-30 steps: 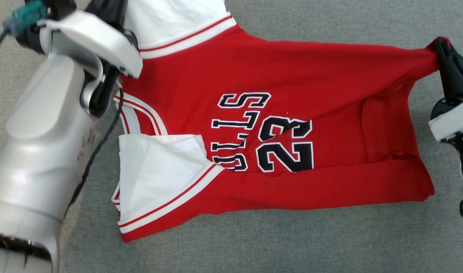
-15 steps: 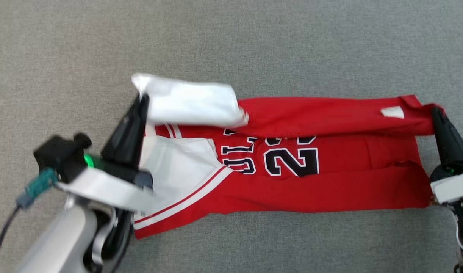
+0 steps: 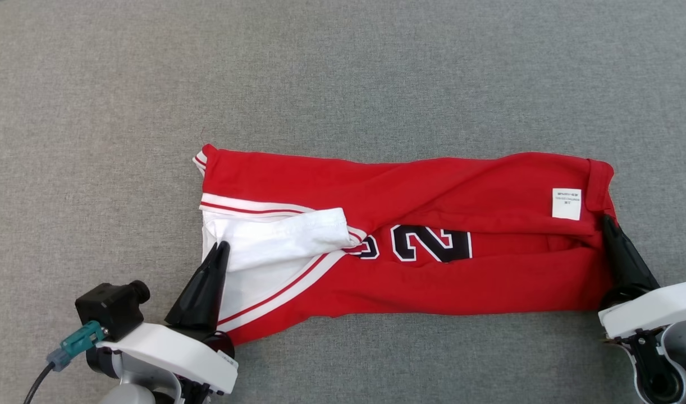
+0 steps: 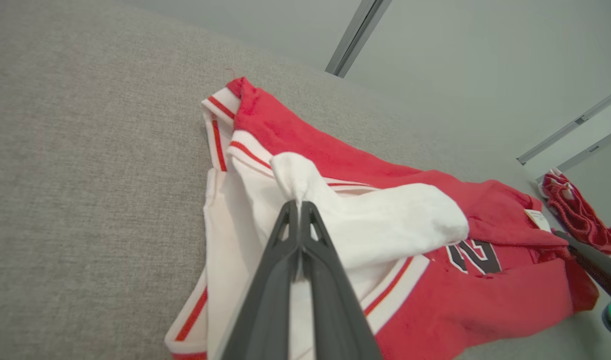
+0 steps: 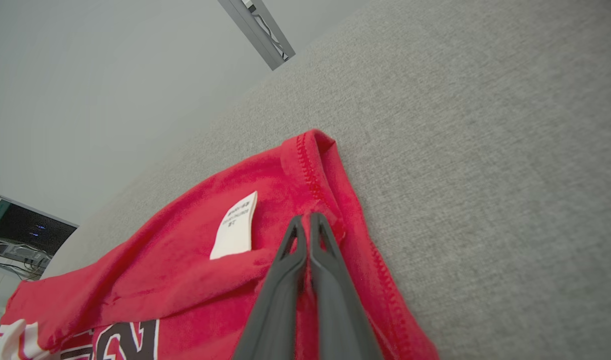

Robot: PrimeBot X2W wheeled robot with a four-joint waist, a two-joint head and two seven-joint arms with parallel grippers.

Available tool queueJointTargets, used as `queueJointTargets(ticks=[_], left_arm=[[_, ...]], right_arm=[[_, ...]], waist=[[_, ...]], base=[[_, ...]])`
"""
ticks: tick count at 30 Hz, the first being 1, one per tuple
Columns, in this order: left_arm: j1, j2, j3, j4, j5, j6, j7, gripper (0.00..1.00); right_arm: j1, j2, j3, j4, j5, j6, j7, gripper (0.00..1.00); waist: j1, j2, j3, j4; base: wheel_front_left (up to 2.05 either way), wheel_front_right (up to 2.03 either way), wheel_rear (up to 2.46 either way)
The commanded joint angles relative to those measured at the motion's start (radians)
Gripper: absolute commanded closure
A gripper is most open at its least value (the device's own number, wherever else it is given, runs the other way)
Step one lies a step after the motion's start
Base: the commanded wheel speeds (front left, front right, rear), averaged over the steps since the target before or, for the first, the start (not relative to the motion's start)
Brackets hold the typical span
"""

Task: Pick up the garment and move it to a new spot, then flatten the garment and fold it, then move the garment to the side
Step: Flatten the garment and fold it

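The garment (image 3: pixel 433 191) is a red jersey with white sleeves and dark number print, lying as a long band on the grey surface, its far half folded over toward me. A white label (image 3: pixel 566 203) faces up near its right end. My left gripper (image 3: pixel 222 247) is shut on a pinch of white sleeve fabric at the left end, as the left wrist view shows at my left gripper (image 4: pixel 299 204) on the garment (image 4: pixel 435 300). My right gripper (image 3: pixel 606 220) is shut on the red hem at the right end, seen close at my right gripper (image 5: pixel 305 218) on the garment (image 5: pixel 185 250).
Grey fabric-like surface (image 3: pixel 343 73) extends on all sides of the jersey. In the left wrist view another bunched red cloth (image 4: pixel 575 210) lies on the surface past the jersey's right end. A dark screen (image 5: pixel 25 232) stands in the background of the right wrist view.
The head camera has shifted. Both grippers carried the garment's far edge toward me and down, so the red back now covers most of the lettering and the top of the number.
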Motion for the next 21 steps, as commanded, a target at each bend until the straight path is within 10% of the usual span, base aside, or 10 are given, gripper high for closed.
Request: queueJointTargets(ticks=[1, 2, 3, 21], left_arm=[[0.0, -0.014, 0.003, 0.037, -0.011, -0.015, -0.021, 0.0], [-0.005, -0.021, 0.003, 0.056, -0.012, -0.023, -0.031, 0.0], [-0.011, -0.019, 0.004, 0.078, 0.002, -0.023, -0.045, 0.0], [0.007, -0.176, 0.261, 0.077, 0.342, 0.02, -0.14, 0.0]], right_arm=[[0.009, -0.015, 0.018, 0.008, -0.006, 0.0, -0.032, 0.78], [0.013, -0.019, 0.03, 0.012, -0.014, 0.0, -0.048, 0.52], [0.016, -0.025, 0.04, 0.013, -0.027, 0.0, -0.07, 0.0], [0.032, -0.006, 0.024, -0.05, -0.387, 0.0, -0.305, 0.0]], waist=[[0.0, 0.0, -0.004, -0.004], [0.0, 0.0, -0.007, -0.006], [0.0, 0.0, -0.011, -0.008], [0.0, 0.0, -0.131, -0.03]], base=[[0.0, 0.0, 0.0], [0.0, 0.0, 0.0], [0.0, 0.0, 0.0], [0.0, 0.0, 0.0]])
